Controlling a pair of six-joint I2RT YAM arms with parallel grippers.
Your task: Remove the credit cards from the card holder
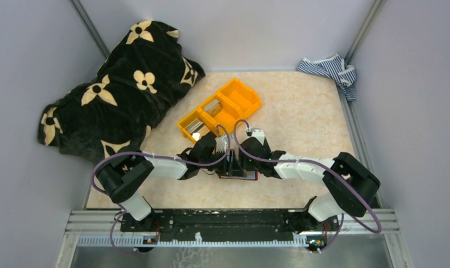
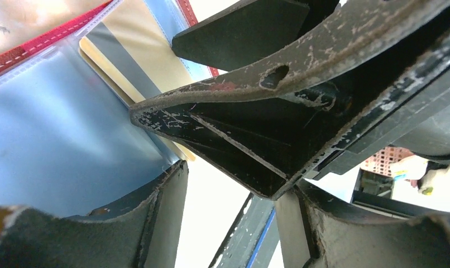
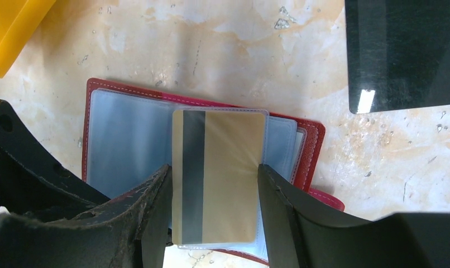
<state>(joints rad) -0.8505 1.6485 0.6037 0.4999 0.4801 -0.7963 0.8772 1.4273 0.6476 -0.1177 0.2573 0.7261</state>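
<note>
Your card holder point(image 3: 128, 145) lies open and flat on the table point(image 3: 239, 50), dark red cover down, pale stitching along its rim, light blue clear pockets facing up. Over its right half you see a beige card point(image 3: 228, 173) with a dark stripe down its left side. It sits lengthwise from 12 to 6 o'clock, apparently inside a clear sleeve. At 2 o'clock from the holder, apart from it, a dark glossy card point(image 3: 401, 53) lies flat on the table. In the top view, at 11 o'clock from the holder, silver-grey cards point(image 1: 212, 106) rest in the orange bin point(image 1: 245, 97).
</note>
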